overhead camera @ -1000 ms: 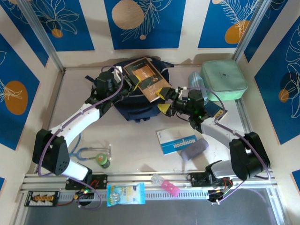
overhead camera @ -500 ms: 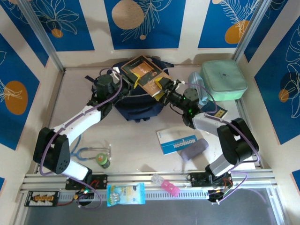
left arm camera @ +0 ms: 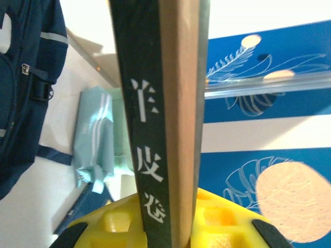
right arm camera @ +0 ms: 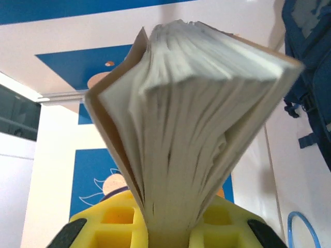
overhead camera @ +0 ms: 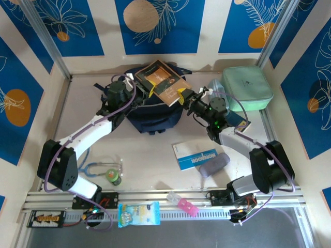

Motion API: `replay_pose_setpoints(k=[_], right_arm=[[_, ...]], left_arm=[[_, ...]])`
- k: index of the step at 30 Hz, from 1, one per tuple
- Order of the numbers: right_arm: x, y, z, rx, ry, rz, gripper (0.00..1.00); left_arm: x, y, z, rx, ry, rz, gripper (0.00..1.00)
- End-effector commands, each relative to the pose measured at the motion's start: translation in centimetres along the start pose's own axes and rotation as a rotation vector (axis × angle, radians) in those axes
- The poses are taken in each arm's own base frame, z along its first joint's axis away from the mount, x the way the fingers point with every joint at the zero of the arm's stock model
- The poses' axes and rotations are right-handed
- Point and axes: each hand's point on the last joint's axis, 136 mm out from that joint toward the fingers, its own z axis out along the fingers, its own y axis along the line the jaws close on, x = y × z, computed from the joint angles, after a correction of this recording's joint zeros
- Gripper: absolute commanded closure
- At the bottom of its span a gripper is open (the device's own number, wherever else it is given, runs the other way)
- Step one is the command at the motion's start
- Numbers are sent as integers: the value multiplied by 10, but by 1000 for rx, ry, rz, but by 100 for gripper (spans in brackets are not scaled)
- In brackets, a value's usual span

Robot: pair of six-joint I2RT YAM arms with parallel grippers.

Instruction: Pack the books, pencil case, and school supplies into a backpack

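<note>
Blue panels printed with white leaves and orange discs, set between pale strips, walled a light table on three sides, and an aluminium rail ran along its near edge. The navy backpack lay at the far middle of the table, the largest thing on it. A mint-green case sat at the far right, apart from the backpack. The brown book hung tilted over the backpack's far end, hiding that part of the bag. The left gripper was clamped tight on its spine from the left, and the right gripper pinched its fanned page edge from the right. The right forearm crossed over a dark book near the right edge, covering most of it. The NOTEBOOK book lay flat nearer the rail, touching a grey-purple pouch on its right. At the near left lay a blue looped cord and a small green object. A printed packet and a pink-and-white piece rested on the rail.
</note>
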Motion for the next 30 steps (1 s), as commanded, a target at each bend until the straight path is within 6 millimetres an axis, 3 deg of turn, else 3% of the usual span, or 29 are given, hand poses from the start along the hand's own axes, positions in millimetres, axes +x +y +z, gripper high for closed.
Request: replay_pose_setpoints(k=[1, 3, 6, 9, 12, 18, 30], right_arm=[[-17, 16, -15, 10, -78, -104, 92], [-22, 18, -25, 42, -97, -154, 92], [-31, 16, -45, 118, -130, -228, 93], [-39, 9, -70, 240, -165, -324, 93], [-44, 3, -91, 342, -202, -402, 93], [-48, -10, -123, 414, -246, -408, 92], [-45, -27, -140, 465, -252, -346, 90]], left_arm=[[3, 7, -3, -116, 57, 200, 69], [6, 28, -8, -224, 93, 321, 44], [7, 57, -19, -380, 173, 565, 16], [7, 80, -23, -519, 305, 846, 5], [4, 98, -15, -618, 435, 1093, 3], [7, 141, 14, -645, 635, 1407, 4], [10, 227, 45, -677, 1039, 1630, 20]])
